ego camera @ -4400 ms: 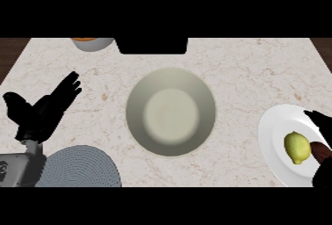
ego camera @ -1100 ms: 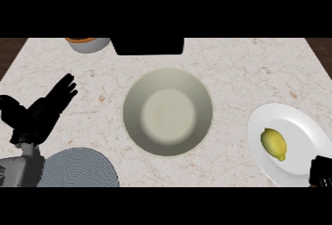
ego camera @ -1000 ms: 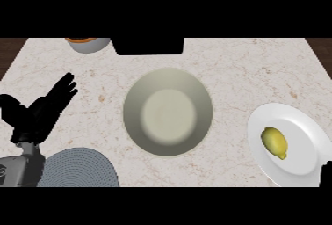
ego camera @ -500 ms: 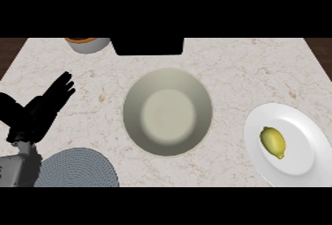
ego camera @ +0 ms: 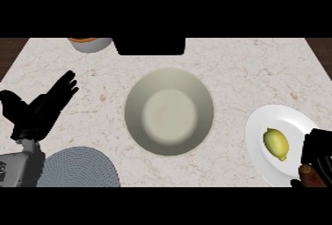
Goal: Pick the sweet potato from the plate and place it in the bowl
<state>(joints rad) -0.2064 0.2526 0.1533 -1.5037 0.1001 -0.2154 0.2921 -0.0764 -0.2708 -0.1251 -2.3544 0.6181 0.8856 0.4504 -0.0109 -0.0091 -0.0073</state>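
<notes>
While the left hand [ego camera: 40, 110] rests open at the left of the worktop [ego camera: 259, 66], fingers up, the right hand [ego camera: 319, 147] curls its fingers round the brown sweet potato [ego camera: 312, 175] above the white plate [ego camera: 272, 116], near a lemon [ego camera: 276, 144]. The bowl [ego camera: 136, 96] stands in the middle, well apart.

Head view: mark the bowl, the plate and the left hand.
bowl [ego camera: 167, 115], head view, on its bare inner bottom.
plate [ego camera: 277, 117], head view, on the bare white upper part.
left hand [ego camera: 37, 113], head view, on the palm.
</notes>
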